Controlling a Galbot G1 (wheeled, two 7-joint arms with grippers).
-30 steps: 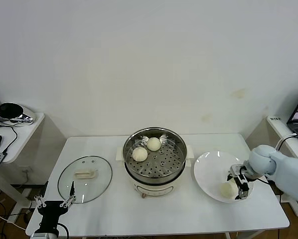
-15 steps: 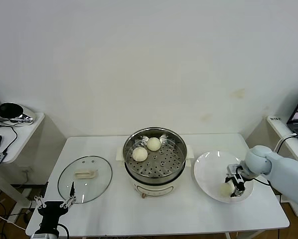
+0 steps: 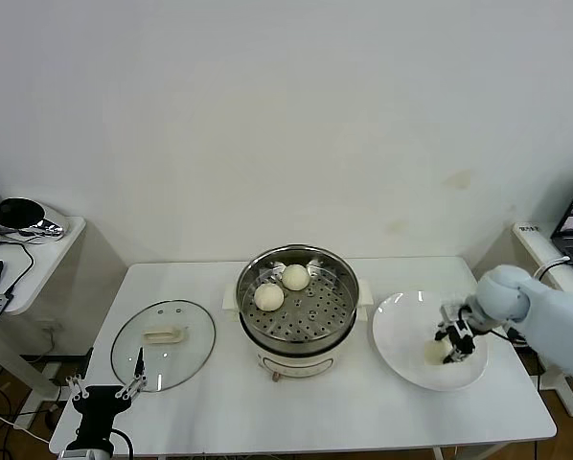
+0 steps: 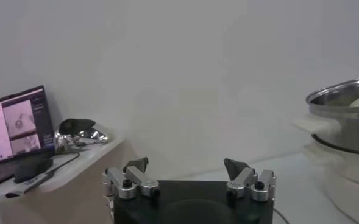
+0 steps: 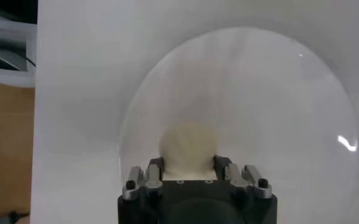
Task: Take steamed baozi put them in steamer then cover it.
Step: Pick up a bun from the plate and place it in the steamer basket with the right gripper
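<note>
Since a second ago my right gripper (image 3: 451, 347) has shifted slightly up the white plate (image 3: 401, 326), away from its near edge, and the baozi (image 3: 434, 353) has gone with it. On the right wrist view the fingers sit narrow, one on each side of that bun (image 5: 188, 150), gripping it; the bun is low over the plate (image 5: 277, 97) and I cannot tell whether it has lifted off. Two more baozi (image 3: 268, 297) (image 3: 296, 277) lie on the perforated tray inside the steamer (image 3: 339, 278) at table centre, and the rim reflects them. Clear glass cover (image 3: 163, 344) lies flat on the table (image 3: 219, 412), left of the steamer, handle up. My left gripper (image 3: 103, 390) is parked well above the table at the front left edge, just beside the cover, fingers spread wide on nothing (image 4: 189, 173). Side desk (image 3: 37, 251) with cables stands further left.
</note>
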